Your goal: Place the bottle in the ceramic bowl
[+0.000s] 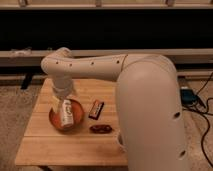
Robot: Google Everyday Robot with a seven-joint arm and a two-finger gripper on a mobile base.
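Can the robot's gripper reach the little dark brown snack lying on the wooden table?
Probably yes. The gripper sits just above the glossy orange ceramic bowl, which holds the small clear bottle, and the dark brown snack lies close beside that bowl on the wooden table, uncovered.

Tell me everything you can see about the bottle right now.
The bottle is small and clear, with a white label bearing dark and orange marks. It lies on its side inside the orange ceramic bowl on the left part of the wooden table. Its top is hidden beneath the gripper, which sits directly above it at the arm's end. Whether the gripper is touching it cannot be told.
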